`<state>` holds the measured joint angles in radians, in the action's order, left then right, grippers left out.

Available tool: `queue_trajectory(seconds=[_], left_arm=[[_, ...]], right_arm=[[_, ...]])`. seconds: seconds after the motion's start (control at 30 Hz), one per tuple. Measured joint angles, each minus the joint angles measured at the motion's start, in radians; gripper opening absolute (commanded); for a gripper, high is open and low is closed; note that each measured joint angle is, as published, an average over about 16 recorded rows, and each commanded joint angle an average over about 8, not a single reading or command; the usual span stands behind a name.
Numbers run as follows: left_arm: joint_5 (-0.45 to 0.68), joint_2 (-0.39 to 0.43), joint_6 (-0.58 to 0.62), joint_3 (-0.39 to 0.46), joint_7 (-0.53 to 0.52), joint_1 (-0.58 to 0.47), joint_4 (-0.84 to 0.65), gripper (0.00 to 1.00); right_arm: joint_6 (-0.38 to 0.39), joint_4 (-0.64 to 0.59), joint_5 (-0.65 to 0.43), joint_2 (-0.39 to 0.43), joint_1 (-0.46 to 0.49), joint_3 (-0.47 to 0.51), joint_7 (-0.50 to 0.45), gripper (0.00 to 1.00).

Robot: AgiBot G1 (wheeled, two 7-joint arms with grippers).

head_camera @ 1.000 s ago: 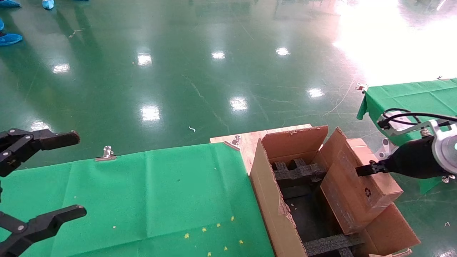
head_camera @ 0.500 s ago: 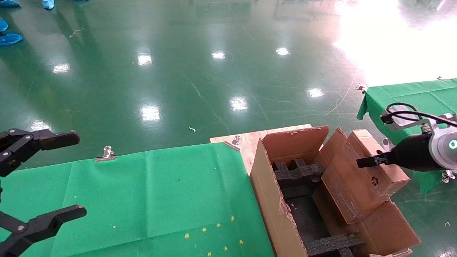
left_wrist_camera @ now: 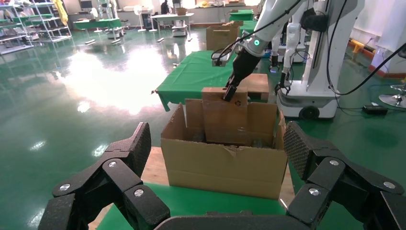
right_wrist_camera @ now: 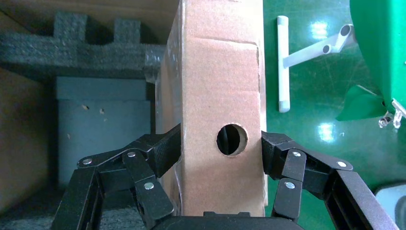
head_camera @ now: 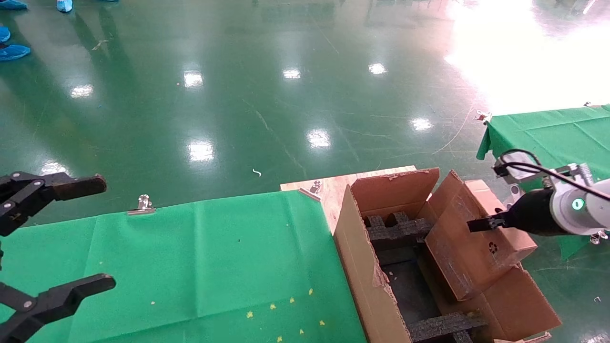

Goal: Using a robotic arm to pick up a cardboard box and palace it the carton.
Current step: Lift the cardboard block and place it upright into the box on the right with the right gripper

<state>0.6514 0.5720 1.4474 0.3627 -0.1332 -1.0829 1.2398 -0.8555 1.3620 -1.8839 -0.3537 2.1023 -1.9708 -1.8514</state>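
Observation:
The cardboard box point(head_camera: 464, 252) is brown and flat, with a recycling mark, and hangs tilted over the right side of the carton point(head_camera: 357, 267). My right gripper point(head_camera: 476, 224) is shut on the box's upper end. In the right wrist view its black fingers point(right_wrist_camera: 163, 148) press both sides of the narrow face of the cardboard box point(right_wrist_camera: 220, 72), which has a round hole. Black foam inserts point(head_camera: 395, 228) line the carton's inside. The left wrist view shows the carton point(left_wrist_camera: 225, 163), the box point(left_wrist_camera: 225, 115) and the white robotic arm point(left_wrist_camera: 268, 24). My left gripper point(head_camera: 57, 238) stays open at the far left.
A green cloth covers the table point(head_camera: 190, 257) to the left of the carton, held by metal clips point(head_camera: 143, 202). A wooden board point(head_camera: 329, 186) sticks out behind the carton. Another green-covered table point(head_camera: 548, 128) stands at the right, with a white stand leg point(right_wrist_camera: 283, 62) on the shiny green floor.
My right gripper rose a little with the box, then shifted left and down, bringing the box closer over the carton's opening. The left arm has not moved.

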Motion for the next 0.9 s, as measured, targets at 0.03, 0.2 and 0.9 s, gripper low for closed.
queue_trajectory(seconds=[0.03, 0.2, 0.9], left_arm=[[0.000, 0.000, 0.000, 0.000, 0.000, 0.000, 0.000, 1.00], [0.000, 0.000, 0.000, 0.000, 0.000, 0.000, 0.000, 1.00], [0.000, 0.000, 0.000, 0.000, 0.000, 0.000, 0.000, 1.00]], right_arm=[[0.005, 0.000, -0.006, -0.004, -0.006, -0.003, -0.006, 0.00], [0.031, 0.000, -0.033, -0.024, -0.040, -0.016, -0.037, 0.00], [0.106, -0.002, -0.197, -0.103, -0.187, -0.058, -0.245, 0.00]])
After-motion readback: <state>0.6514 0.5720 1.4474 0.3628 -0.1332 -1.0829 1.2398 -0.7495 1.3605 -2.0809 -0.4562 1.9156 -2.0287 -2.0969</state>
